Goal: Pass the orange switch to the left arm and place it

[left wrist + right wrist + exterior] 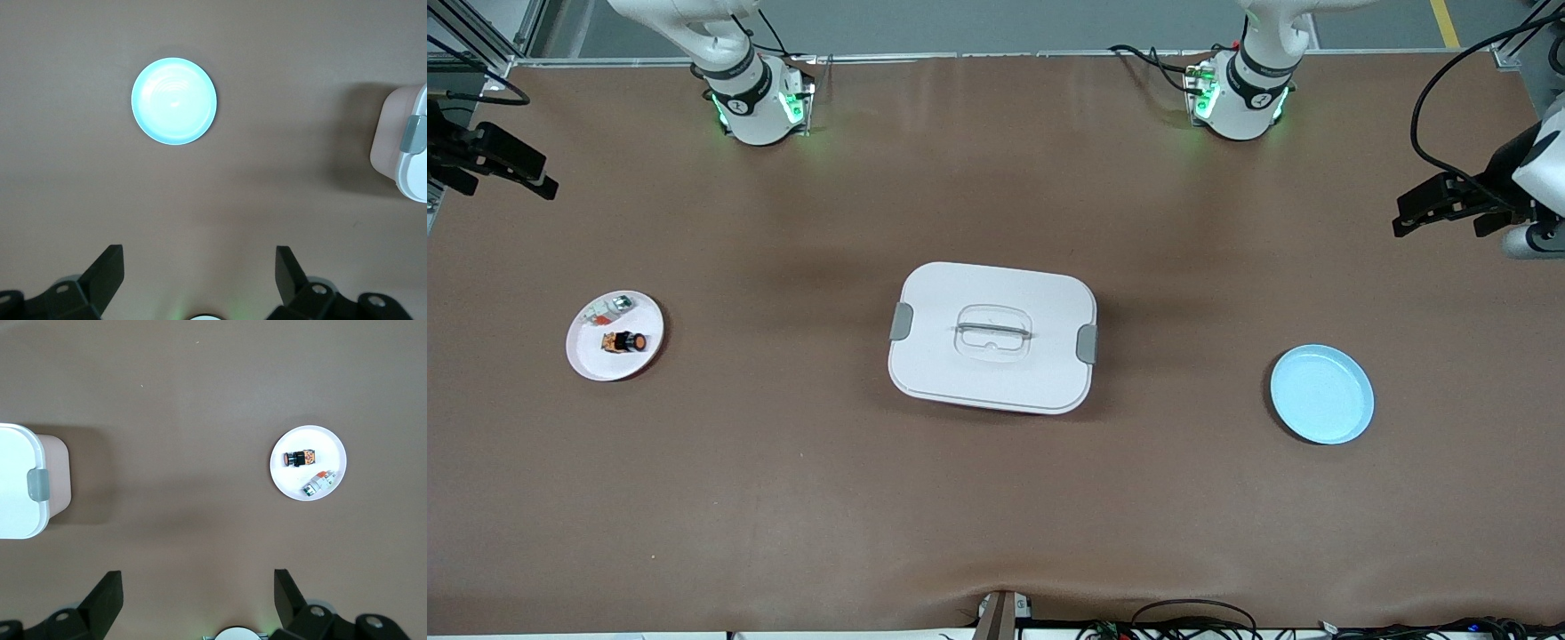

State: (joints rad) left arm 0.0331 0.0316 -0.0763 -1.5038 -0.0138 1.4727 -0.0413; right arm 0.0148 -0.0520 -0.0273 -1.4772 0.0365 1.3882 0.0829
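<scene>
Sitting on white plate (587, 360) at right arm's end of bench (783, 489): orange switch (623, 341), beside whitish part (609, 309). Box (992, 337) mid-bench. Blue plate (1321, 394) toward left arm's end. Left claw (1427, 206) and right claw (511, 169) both wide open, holding nothing, up over bench ends.

1. Left gripper (1405, 216) at 3 o'clock in front view, high, jaws spread wide, empty.
2. Right gripper (547, 182) at 9 o'clock, high, jaws wide, empty.
</scene>
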